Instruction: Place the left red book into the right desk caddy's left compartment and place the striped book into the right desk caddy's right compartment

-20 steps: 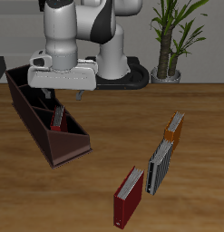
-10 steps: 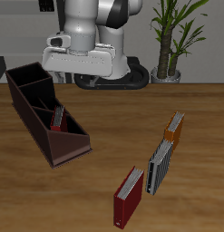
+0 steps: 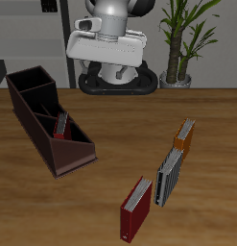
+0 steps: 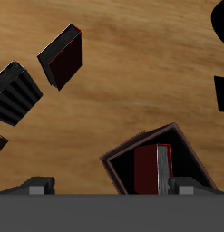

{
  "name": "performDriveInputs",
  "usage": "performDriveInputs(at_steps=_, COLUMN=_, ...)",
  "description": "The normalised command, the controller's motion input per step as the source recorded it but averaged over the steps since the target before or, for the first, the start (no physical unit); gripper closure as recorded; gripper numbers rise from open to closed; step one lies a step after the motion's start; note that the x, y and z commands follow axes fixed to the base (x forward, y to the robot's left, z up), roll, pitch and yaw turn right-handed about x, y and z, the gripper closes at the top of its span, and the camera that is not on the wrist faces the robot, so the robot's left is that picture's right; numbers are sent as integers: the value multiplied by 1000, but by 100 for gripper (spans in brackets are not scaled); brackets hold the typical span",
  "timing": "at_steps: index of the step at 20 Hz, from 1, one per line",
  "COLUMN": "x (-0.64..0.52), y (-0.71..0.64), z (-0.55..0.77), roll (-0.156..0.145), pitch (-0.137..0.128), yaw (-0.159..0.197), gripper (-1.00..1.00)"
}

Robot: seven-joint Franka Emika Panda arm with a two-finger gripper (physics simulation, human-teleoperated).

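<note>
A red book (image 3: pixel 60 125) stands in the caddy (image 3: pixel 48 120)'s low end. The gripper (image 3: pixel 106 46) holds nothing; I cannot tell its opening. Next, probably: fetch the striped book (image 3: pixel 169 175).

Red books: two. One (image 3: pixel 60 125) stands inside the caddy's low end, the thing closest under the gripper (image 4: pixel 112 188); the other (image 3: pixel 136 209) stands on the table, well apart from the gripper.
Striped book (image 3: pixel 169 177): one, just beside the outer red book, well apart from the gripper.
Orange book (image 3: pixel 184 140): one, just behind the striped one, equally far from the gripper.
Books altogether: four.
Desk caddy (image 3: pixel 34 120): one in view, near the gripper.
Caddy sections: three can be made out.
Potted plant (image 3: pixel 182 38): one, level with the gripper at the table's back.
</note>
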Motion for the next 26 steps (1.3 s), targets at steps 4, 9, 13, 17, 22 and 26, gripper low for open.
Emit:
performDriveInputs(at_steps=4, x=145, y=331, z=86, roll=-29, pitch=25, yaw=-4, gripper=-100)
performDriveInputs(at_steps=9, x=162, y=570, z=89, roll=21, pitch=14, yaw=-7, gripper=-100)
performDriveInputs(at_steps=13, x=142, y=442, z=39, roll=40, pitch=15, yaw=2, gripper=-100)
performDriveInputs(at_steps=17, x=204, y=518, z=67, roll=29, pitch=20, yaw=0, gripper=-100)
performDriveInputs(at_steps=22, x=184, y=305, z=95, roll=21, pitch=7, yaw=1, gripper=-100)
performDriveInputs(at_steps=26, x=263, y=241, z=110, roll=42, pitch=8, yaw=-11, gripper=-100)
